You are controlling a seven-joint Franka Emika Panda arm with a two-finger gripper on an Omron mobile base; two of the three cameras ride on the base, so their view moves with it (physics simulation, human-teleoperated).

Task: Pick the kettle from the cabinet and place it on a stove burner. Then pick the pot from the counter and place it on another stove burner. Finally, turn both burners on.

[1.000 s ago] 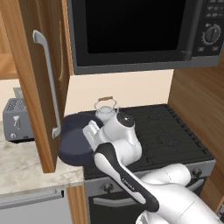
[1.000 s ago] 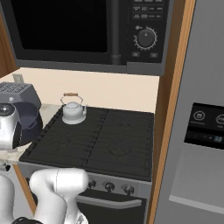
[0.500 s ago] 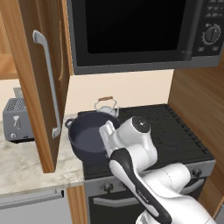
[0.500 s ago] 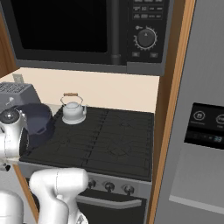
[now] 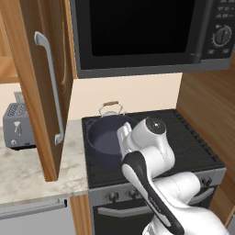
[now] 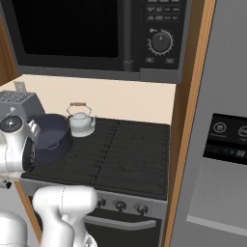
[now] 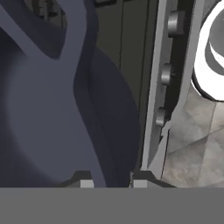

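Pot is what moved: a moment ago it was out over the edge by the desk, and now we have carried it over the front left stove burner. Our hand is pinching the pot's rim, with its two tips pressed close on the thin wall. We cannot tell if the pot sits flat on the grate yet or hangs just above it. The kettle is already on the back left burner, just behind the pot. So we think the next job is to set the pot down, let go, and then turn the knobs on the front of the stove. The cabinet door stands open at the left, a grey toaster sits on the desk, and a black microwave hangs above the stove.
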